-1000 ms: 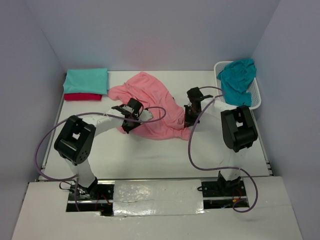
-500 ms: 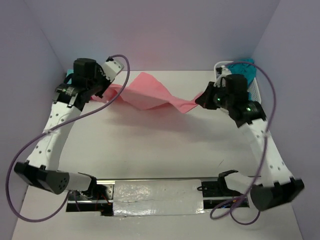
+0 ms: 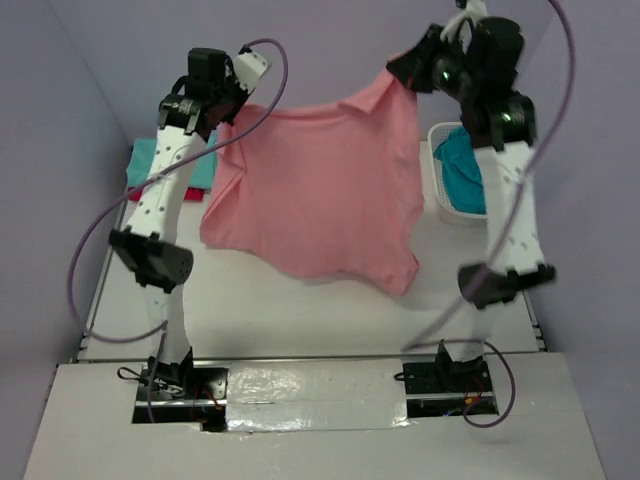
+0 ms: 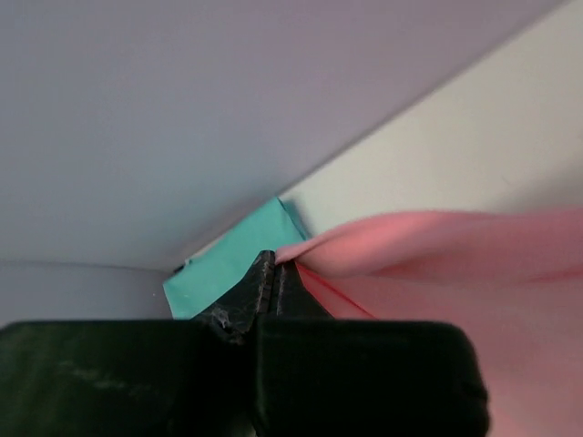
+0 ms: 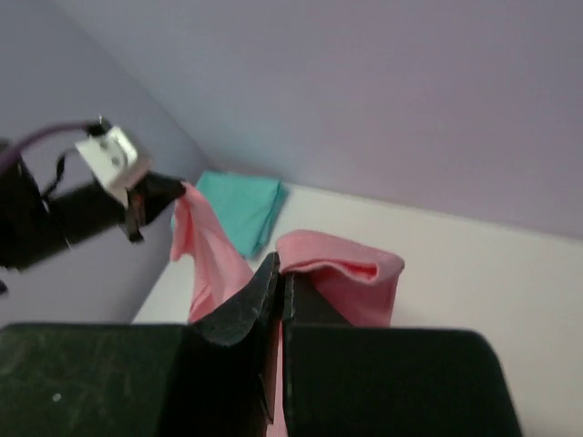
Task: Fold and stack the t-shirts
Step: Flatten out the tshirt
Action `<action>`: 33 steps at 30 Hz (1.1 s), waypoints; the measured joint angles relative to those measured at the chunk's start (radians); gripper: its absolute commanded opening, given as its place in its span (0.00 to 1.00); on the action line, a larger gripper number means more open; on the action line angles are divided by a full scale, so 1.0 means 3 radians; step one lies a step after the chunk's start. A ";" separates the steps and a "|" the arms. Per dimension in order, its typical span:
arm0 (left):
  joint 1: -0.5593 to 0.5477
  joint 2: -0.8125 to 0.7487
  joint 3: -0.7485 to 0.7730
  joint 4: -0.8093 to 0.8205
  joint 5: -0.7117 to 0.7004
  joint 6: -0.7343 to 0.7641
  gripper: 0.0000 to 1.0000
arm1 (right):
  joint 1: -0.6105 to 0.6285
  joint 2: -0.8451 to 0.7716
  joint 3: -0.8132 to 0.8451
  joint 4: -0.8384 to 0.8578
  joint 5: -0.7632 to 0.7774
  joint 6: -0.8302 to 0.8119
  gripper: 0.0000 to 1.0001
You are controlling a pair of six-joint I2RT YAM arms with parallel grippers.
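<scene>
Plain salmon-pink shirt (image 3: pixel 310 190), mint shirt (image 4: pixel 228 269), teal-blue shirt (image 3: pixel 465 175), white basket (image 3: pixel 445 210).

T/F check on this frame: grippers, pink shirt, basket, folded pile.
1. The left gripper and right gripper are both shut on the pink shirt. True.
2. The pink shirt lies flat and folded. False: it hangs spread out between the two raised grippers.
3. The darker teal shirt sits in the white basket. True.
4. The mint-teal shirt is crumpled in the basket too. False: it lies folded at the back-left corner.
</scene>
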 measured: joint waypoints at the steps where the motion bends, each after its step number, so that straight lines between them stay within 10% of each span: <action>1: 0.0022 0.0331 0.0329 0.0132 -0.0075 -0.0011 0.00 | -0.0055 0.0408 0.0435 0.0072 -0.0032 0.0062 0.00; 4: 0.0113 0.0743 0.0359 0.0642 -0.0323 -0.0067 0.00 | -0.0294 0.1144 0.0729 0.0343 -0.0020 0.0378 0.00; 11: 0.0278 0.0638 0.0219 0.1040 -0.0233 -0.0139 0.00 | -0.0430 0.0969 -0.0191 0.0563 0.0113 0.0561 0.00; 21: 0.0221 -0.0904 -0.1013 0.1027 0.0441 0.0635 0.00 | 0.0173 -0.1728 -0.2351 0.1381 0.0476 0.0308 0.00; 27: -0.0070 -0.1319 -0.2285 0.0500 0.0514 0.1442 0.17 | 0.0402 -0.2322 -0.3999 0.1704 0.0664 0.0432 0.00; 30: -0.0516 -0.1329 -0.3045 0.0286 0.0463 0.1619 0.33 | 0.0459 -0.2281 -0.4789 0.1609 0.0730 0.0571 0.00; 33: -0.1031 -0.1306 -0.3710 -0.0004 0.0470 0.1600 0.98 | 0.0476 -0.2365 -0.5489 0.1453 0.0758 0.0750 0.00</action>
